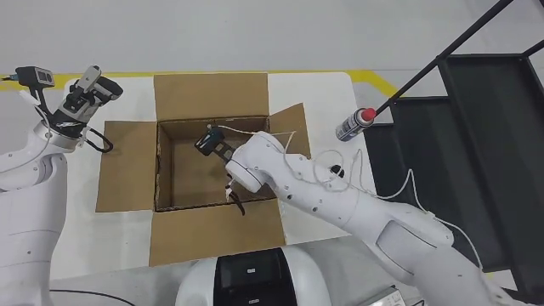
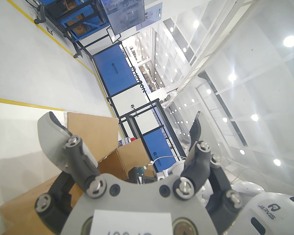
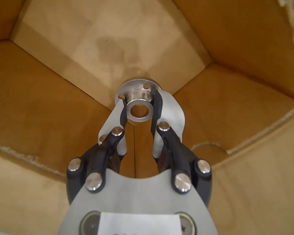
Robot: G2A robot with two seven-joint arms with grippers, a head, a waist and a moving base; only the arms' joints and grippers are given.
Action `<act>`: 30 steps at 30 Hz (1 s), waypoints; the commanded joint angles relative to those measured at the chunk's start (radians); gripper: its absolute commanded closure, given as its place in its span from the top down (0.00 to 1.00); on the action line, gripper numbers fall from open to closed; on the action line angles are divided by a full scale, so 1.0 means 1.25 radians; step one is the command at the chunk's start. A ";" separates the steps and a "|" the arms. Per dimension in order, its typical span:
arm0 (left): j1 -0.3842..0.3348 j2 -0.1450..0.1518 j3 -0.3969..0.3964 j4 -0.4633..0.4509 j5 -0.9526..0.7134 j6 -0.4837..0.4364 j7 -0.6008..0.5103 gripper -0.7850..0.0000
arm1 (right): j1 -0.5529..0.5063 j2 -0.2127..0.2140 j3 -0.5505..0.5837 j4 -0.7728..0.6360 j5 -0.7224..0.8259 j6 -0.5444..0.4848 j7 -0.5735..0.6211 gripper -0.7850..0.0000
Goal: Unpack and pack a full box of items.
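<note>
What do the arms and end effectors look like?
Glossy white shells on the left arm and right arm; thin white cable along the right. The left end effector and right end effector: grey plates, black links and pads, silver bolts.

A white table (image 1: 327,93) carries an open cardboard box (image 1: 127,166) at its middle, three flaps spread flat, the right one raised. A red-capped spray can (image 1: 354,125) lies at two o'clock from the box.

looks like a robotics lab or test hall, likely in an industrial building: yellow floor line (image 2: 27,103), blue partition panels (image 2: 112,70) on black frames, big screen (image 2: 125,3), loaded blue racks (image 2: 63,3), high ceiling with round lights (image 2: 290,41).
</note>
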 commanded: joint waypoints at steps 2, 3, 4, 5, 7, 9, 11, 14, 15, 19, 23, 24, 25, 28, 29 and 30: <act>0.000 0.000 0.000 0.000 0.000 0.000 0.000 1.00 | 0.015 -0.024 -0.015 0.072 0.028 0.000 -0.027 0.00; 0.000 0.000 0.000 0.000 0.000 0.000 0.000 1.00 | 0.020 -0.031 -0.019 0.093 0.034 0.001 -0.034 0.00; 0.000 0.000 0.000 0.000 0.000 0.000 0.000 1.00 | 0.025 -0.038 -0.024 0.115 0.038 0.001 -0.040 0.00; 0.000 0.000 0.000 0.000 0.000 0.000 0.000 1.00 | 0.028 -0.045 -0.027 0.134 0.046 0.002 -0.047 0.00; 0.000 0.000 0.000 0.000 0.000 0.000 0.000 1.00 | 0.034 -0.059 -0.035 0.171 0.054 0.001 -0.062 0.00; 0.000 0.000 0.000 0.000 0.000 0.000 0.000 1.00 | 0.039 -0.072 -0.042 0.203 0.060 0.003 -0.076 0.00; 0.000 0.000 0.000 0.000 0.000 0.000 0.000 1.00 | 0.045 -0.083 -0.046 0.233 0.065 0.005 -0.087 0.00; 0.000 0.000 0.000 0.000 0.000 0.000 0.000 1.00 | 0.053 -0.099 -0.052 0.271 0.068 0.005 -0.099 0.05; 0.000 0.000 0.000 0.000 0.000 0.000 0.000 1.00 | 0.055 -0.104 -0.054 0.281 0.068 0.006 -0.100 0.16; 0.000 0.000 0.000 0.000 0.000 0.000 0.000 1.00 | 0.064 -0.121 -0.060 0.306 0.060 0.008 -0.097 1.00; 0.000 0.000 0.000 0.000 0.000 0.000 0.000 1.00 | 0.066 -0.123 -0.051 0.280 0.039 0.020 -0.083 1.00; 0.000 0.000 0.000 0.000 0.000 0.000 0.000 1.00 | 0.066 -0.120 -0.046 0.263 0.024 0.028 -0.079 1.00; 0.000 0.000 0.000 0.000 0.000 0.000 0.000 1.00 | 0.063 -0.116 -0.040 0.242 0.010 0.035 -0.070 1.00; 0.000 0.000 0.000 0.000 0.000 0.000 0.000 1.00 | 0.051 -0.098 -0.018 0.144 -0.038 0.059 -0.031 1.00; 0.000 0.000 0.000 0.000 0.000 0.000 0.000 1.00 | 0.038 -0.086 0.001 0.094 -0.052 0.064 -0.007 1.00; 0.000 0.000 0.000 0.000 0.000 0.000 0.000 1.00 | 0.023 -0.072 0.021 0.033 -0.079 0.068 0.021 1.00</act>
